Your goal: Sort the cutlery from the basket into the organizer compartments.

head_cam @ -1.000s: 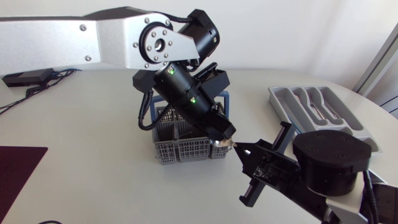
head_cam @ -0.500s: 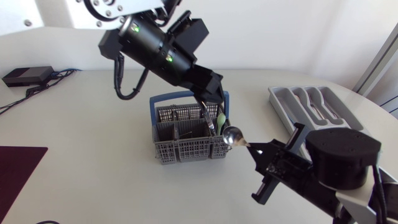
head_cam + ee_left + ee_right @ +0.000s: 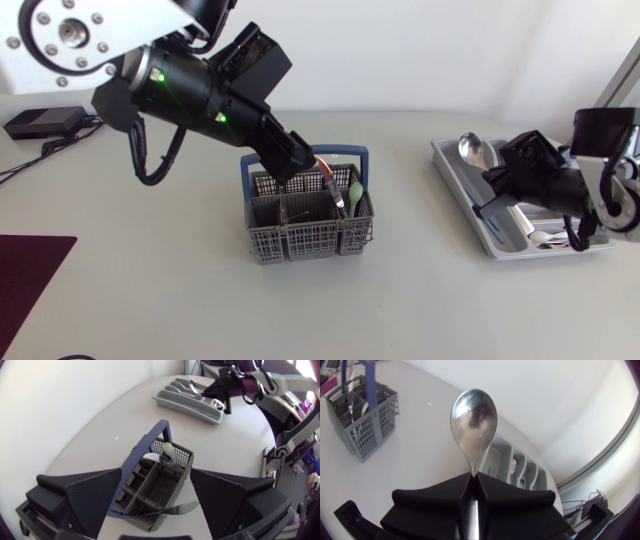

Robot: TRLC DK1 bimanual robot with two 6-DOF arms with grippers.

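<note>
R gripper [image 3: 472, 477]: clamped tight on the spoon [image 3: 473, 417] handle, both fingers pinching it from 2 sides; bowl sticks straight out ahead of the fingertips.
Spoon pos: up in the air over one end of the organizer [image 3: 182, 405], not in any compartment, clear of the tray.
R arm: comes in from the right edge in head view, wrist above the tray's middle.
L gripper [image 3: 297, 162]: fingers spread wide, nothing between them. Hangs right over the basket [image 3: 300, 240], near its blue handle [image 3: 345, 152].
L arm: comes in from upper left, angled down twd the basket.
Basket: grey mesh, upright on the table [image 3: 150, 280], about mid-table, well apart from the organizer.
Basket contents: green spoon [image 3: 355, 195] standing in a compartment on the organizer side, bowl up; a metal piece [image 3: 337, 198] just beside it. L wrist view also shows a curved metal item [image 3: 175, 508] at the basket's near end; can't tell what kind.
Organizer: grey tray w/ long compartments, on the table's right side; some cutlery [image 3: 513, 465] already lying inside, type too small to tell.
Other: dark mat [image 3: 30, 275] at the table's left edge.
</note>
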